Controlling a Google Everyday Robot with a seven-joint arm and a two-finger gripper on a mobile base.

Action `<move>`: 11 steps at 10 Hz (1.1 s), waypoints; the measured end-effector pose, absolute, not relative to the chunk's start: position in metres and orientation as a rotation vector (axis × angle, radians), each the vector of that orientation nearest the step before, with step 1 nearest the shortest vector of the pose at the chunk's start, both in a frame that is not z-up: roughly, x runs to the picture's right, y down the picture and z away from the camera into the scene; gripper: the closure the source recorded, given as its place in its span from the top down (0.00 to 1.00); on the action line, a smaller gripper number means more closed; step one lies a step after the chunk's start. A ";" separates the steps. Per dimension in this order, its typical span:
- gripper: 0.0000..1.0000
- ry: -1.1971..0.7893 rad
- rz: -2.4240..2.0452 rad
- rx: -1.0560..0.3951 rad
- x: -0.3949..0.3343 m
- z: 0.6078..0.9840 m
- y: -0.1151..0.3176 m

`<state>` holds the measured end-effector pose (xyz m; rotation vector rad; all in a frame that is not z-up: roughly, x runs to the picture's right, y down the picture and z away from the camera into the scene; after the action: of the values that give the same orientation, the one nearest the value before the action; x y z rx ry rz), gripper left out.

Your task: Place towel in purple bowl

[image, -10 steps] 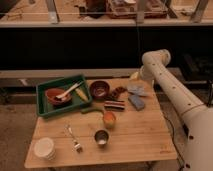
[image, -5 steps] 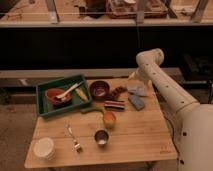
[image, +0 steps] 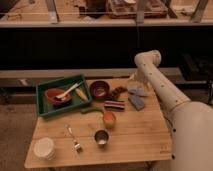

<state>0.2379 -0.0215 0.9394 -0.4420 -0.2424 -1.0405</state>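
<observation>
The purple bowl (image: 99, 89) stands at the back middle of the wooden table (image: 135, 135), just right of the green tray (image: 47, 111). A pale blue-grey towel (image: 136, 91) lies crumpled near the table's back right edge. My gripper (image: 132, 81) hangs at the end of the white arm (image: 160, 85), just above the towel's far left side and to the right of the bowl. Contact with the towel cannot be made out.
The tray holds a red bowl (image: 54, 96) and utensils. A blue pad (image: 136, 103), a striped block (image: 114, 104), a brown clump (image: 119, 91), an orange cup (image: 109, 119), a metal cup (image: 101, 137), a fork (image: 74, 138) and stacked white bowls (image: 44, 148) lie about.
The arm's elbow has swung left and the gripper has come in over the table's back right, down toward the towel. The objects on the table have not moved.
</observation>
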 end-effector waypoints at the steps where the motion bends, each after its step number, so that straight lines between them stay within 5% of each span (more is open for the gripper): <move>1: 0.80 -0.264 -1.037 -0.447 0.240 0.946 -0.018; 11: 0.80 -0.353 -1.026 -0.478 0.245 0.990 0.003</move>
<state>0.2454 0.0029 0.9903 -0.4784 -0.3528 -1.0262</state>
